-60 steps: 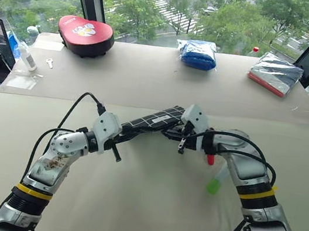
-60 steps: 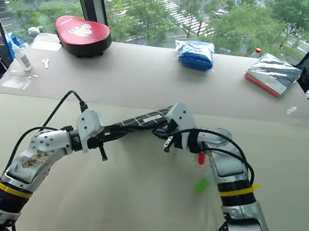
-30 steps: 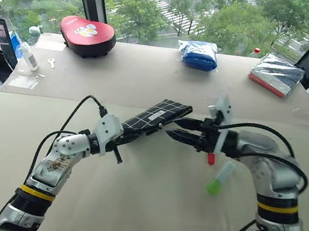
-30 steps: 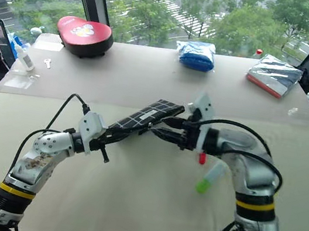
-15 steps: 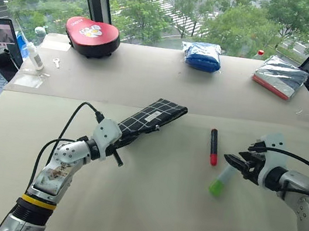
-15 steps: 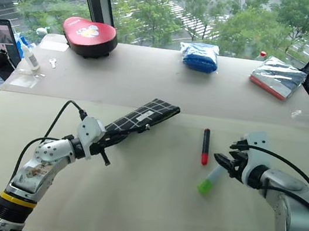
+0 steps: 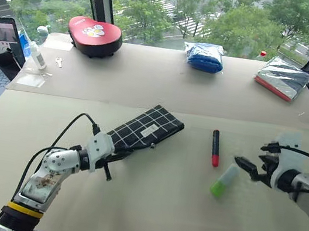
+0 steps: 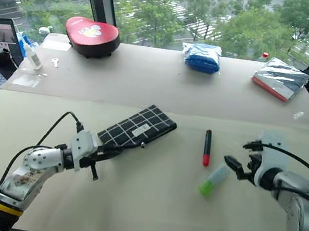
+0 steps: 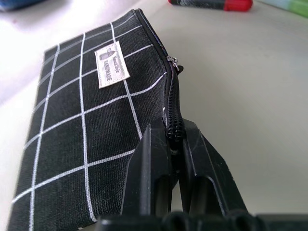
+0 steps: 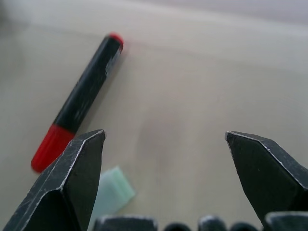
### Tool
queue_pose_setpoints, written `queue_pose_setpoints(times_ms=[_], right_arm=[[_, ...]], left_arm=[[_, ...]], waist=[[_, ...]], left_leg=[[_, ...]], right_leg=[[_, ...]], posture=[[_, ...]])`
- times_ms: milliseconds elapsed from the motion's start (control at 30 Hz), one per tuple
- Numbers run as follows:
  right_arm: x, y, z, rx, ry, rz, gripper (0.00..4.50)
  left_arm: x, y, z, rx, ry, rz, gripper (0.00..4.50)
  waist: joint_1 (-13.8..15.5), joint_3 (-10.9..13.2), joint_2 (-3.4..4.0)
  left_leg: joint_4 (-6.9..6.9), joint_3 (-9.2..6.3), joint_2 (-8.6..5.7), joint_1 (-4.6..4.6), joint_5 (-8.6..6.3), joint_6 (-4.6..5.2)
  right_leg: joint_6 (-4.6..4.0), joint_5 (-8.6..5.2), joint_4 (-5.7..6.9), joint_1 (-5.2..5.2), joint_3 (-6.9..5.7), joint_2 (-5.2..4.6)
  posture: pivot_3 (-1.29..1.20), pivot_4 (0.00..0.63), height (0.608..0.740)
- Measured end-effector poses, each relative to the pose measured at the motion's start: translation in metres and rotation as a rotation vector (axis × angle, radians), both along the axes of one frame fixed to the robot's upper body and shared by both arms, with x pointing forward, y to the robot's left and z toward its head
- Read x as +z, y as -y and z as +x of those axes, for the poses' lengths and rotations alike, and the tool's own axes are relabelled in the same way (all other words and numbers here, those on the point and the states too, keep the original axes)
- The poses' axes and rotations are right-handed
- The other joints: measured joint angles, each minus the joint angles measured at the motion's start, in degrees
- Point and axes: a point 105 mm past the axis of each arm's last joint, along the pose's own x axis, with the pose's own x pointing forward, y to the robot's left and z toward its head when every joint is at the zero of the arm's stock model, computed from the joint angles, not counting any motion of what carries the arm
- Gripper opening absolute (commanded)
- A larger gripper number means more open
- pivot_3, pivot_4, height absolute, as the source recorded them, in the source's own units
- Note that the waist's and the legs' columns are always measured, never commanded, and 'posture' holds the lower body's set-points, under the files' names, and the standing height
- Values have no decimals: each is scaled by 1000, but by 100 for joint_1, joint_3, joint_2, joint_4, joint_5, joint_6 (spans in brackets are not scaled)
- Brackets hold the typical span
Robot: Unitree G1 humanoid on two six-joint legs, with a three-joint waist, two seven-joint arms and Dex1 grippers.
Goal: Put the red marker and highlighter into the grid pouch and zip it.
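Grid-lined black fabric pouch [image 7: 145, 130], centre-left, is being pinned by the clamped left end effector [image 9: 174, 144], seemingly steadying it; the right end effector [image 10: 163, 168] is gaping wide beside the mint highlighter [image 7: 224, 180].

Grid pouch [image 8: 134, 129] held up off table [image 8: 146, 203], near end pinched by left end effector [image 8: 99, 152]. Red marker [image 8: 206, 147] loose, right of pouch. Highlighter [image 8: 214, 179] just this side of it, green cap toward robot. Right end effector [image 8: 235, 167] spread wide beside highlighter's pale end, gripping nothing.
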Motion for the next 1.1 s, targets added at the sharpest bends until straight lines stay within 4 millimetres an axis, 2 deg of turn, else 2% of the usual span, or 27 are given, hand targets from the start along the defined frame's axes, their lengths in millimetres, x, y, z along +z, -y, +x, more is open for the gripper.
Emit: queue_pose_setpoints(times_ms=[67, 133, 167, 333, 400, 567, 733, 967, 1100], right_arm=[[-2, 5, -7, -35, -30, 15, 4447], [7, 1, -15, -74, -29, 38, 4447], [9, -5, -19, -74, -36, 35, 4447], [6, -37, -30, -36, -48, 105, 4447], [7, -40, -30, -41, -34, 115, 4447], [12, -34, -29, -107, 8, 97, 4447], [9, -31, -31, -148, 4, 65, 4447], [-8, -56, -28, -150, -19, 116, 4447], [-9, -56, -26, -169, -15, 103, 4447]], left_arm=[[0, 4, -4, -22, -6, -18, 0], [3, 8, -7, -53, 3, -30, 0], [4, 10, -8, -66, 7, -35, 0], [3, 20, -9, -111, 4, -52, 0], [4, 23, -7, -116, 5, -62, 0], [1, 26, -2, -127, 2, -76, 0], [4, 27, 5, -129, 17, -79, 0], [8, 28, 9, -132, 37, -85, 0], [7, 26, 10, -128, 44, -87, 0]], waist=[[7, 0, 0], [16, 0, 0], [12, 0, 0], [23, 0, -1], [29, 0, -1], [40, 0, -1], [29, 0, -1], [-17, 0, -1], [-21, 0, -1]], left_leg=[[3, 3, -1, -1, -1, 1], [3, 2, 5, 2, -4, 5], [2, 2, 9, 3, -19, 30], [4, 1, 13, 3, -17, 28], [5, 1, 6, 5, -14, 24], [6, 1, 3, 4, 1, -2], [6, 1, 5, 4, 2, -3], [5, 1, 6, 5, 2, -2], [5, 1, 3, 6, 2, -2]], right_leg=[[0, 0, -1, 2, 3, -5], [-1, 0, -1, 5, 2, -3], [-1, 1, 0, 5, 1, 0], [-2, 1, 3, 6, -3, 6], [-2, 2, 2, 9, -2, 2], [-2, 2, 1, 9, -4, 1], [-2, 1, 2, 8, -3, 1], [-2, 2, 3, 7, -1, 2], [-2, 2, 2, 7, -2, 2]], posture=[[0, 150, 740], [0, 150, 740], [0, 150, 740], [0, 150, 740], [0, 150, 740], [0, 150, 740], [0, 150, 740], [0, 150, 740], [0, 150, 740]])
